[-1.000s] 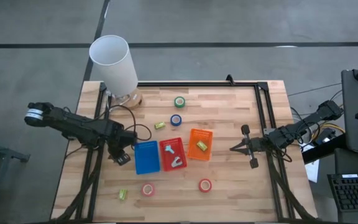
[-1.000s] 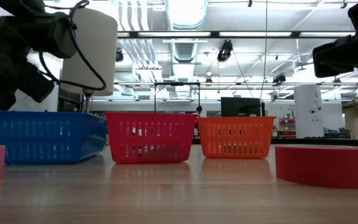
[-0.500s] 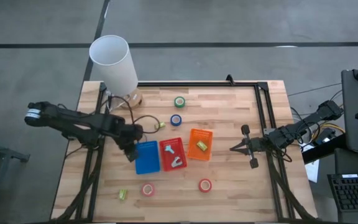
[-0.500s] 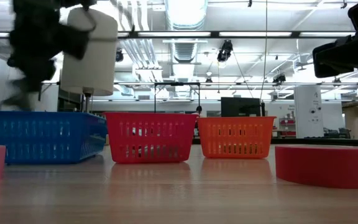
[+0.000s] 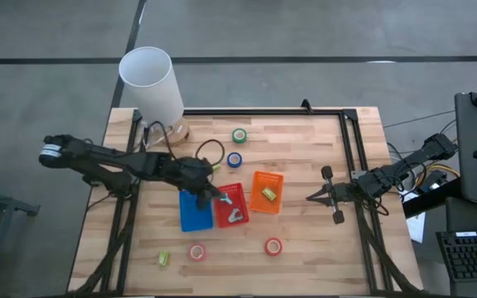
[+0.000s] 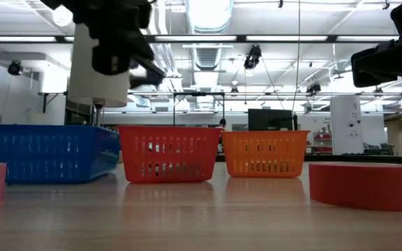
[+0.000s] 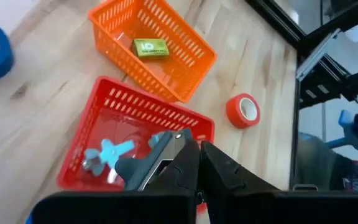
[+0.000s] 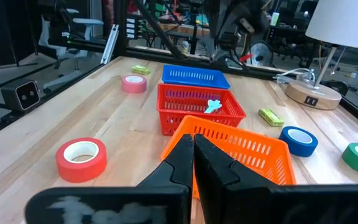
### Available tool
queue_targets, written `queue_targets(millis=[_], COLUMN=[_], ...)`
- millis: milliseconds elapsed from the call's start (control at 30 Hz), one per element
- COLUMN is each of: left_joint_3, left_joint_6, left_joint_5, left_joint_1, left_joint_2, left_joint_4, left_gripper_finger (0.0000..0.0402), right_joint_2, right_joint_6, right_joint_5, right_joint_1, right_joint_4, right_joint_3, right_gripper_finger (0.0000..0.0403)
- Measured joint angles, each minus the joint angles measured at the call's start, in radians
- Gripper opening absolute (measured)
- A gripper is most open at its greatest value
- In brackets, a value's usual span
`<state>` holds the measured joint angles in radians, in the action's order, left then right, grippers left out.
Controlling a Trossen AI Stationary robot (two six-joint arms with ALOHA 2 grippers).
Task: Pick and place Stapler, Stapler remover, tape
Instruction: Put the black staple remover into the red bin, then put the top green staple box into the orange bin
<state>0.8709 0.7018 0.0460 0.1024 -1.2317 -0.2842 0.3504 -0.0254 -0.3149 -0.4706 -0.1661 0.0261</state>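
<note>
Setting: wooden table is being viewed from above, with a white lamp standing at its far left corner and a workshop showing beyond in the low view.
Tape: four rolls are lying loose on the wood. A green roll is sitting near the far edge, a blue roll just nearer than it, a pink roll and a red roll close to the near edge.
Small blocks: one yellow-green block is lying beside the blue roll, another towards the near left corner.
Red basket: a pale blue clawed tool, judged to be a staple remover, is lying in it, with a grey piece alongside that cannot be identified.
Orange basket: a yellow-green block is resting in it.
Blue basket: nothing is being seen in the part that shows; the rest is being hidden by the arm.
Progress: judged partly done, since two baskets are holding items while all the tape is waiting outside.
Left gripper: it is being held over the boundary between the blue and red baskets, fingers together, nothing clamped.
Right gripper: it is parked above the right side of the table, fingers together, holding nothing.
</note>
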Motion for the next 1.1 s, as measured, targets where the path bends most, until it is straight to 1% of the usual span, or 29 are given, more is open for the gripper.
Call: queue_targets(millis=[67,200,367,500,600,667,767,833,933,1033,1100], left_joint_3=[-0.003,-0.001,0.012,0.019,0.02,0.02,0.02,0.021,0.023,0.028,0.028], left_joint_6=[0.006,-0.002,0.03,0.032,0.042,0.081,0.065,0.041,0.017,0.016,0.001], left_joint_5=[0.005,0.049,0.082,0.087,0.079,0.073,0.107,0.089,0.007,-0.103,-0.139], left_joint_1=[0.0,0.0,0.0,0.0,0.0,0.0,0.001,0.003,-0.016,-0.047,-0.071], left_joint_2=[-0.053,-0.15,-0.213,-0.227,-0.227,-0.22,-0.184,-0.148,-0.09,-0.04,-0.026], left_joint_4=[0.037,0.097,0.128,0.138,0.139,0.14,0.125,0.107,0.049,-0.033,-0.085], left_gripper_finger=[0.0015,0.0015,0.0019,0.0049,0.0084,0.0108,0.0131,0.0137,0.0137,0.0138,0.0138], right_joint_2=[0.0,0.0,0.0,0.0,0.0,0.0,0.0,0.0,0.0,0.0,0.0], right_joint_6=[0.0,0.0,0.0,0.0,0.0,0.001,0.015,0.019,0.018,0.02,0.022], right_joint_5=[0.0,0.0,0.0,0.0,0.0,0.0,0.0,0.0,0.0,0.0,0.0], right_joint_1=[0.0,0.0,0.0,0.0,0.0,0.0,0.0,0.0,0.0,0.0,0.0], right_joint_4=[0.0,0.001,0.004,0.006,0.007,0.01,0.014,0.016,0.016,0.016,0.016], right_joint_3=[0.0,0.0,0.0,0.0,0.0,-0.001,-0.001,-0.001,-0.001,-0.002,-0.002], right_gripper_finger=[0.0008,0.0008,0.0008,0.0008,0.0008,0.0008,0.0008,0.0008,0.0008,0.0008,0.0008])
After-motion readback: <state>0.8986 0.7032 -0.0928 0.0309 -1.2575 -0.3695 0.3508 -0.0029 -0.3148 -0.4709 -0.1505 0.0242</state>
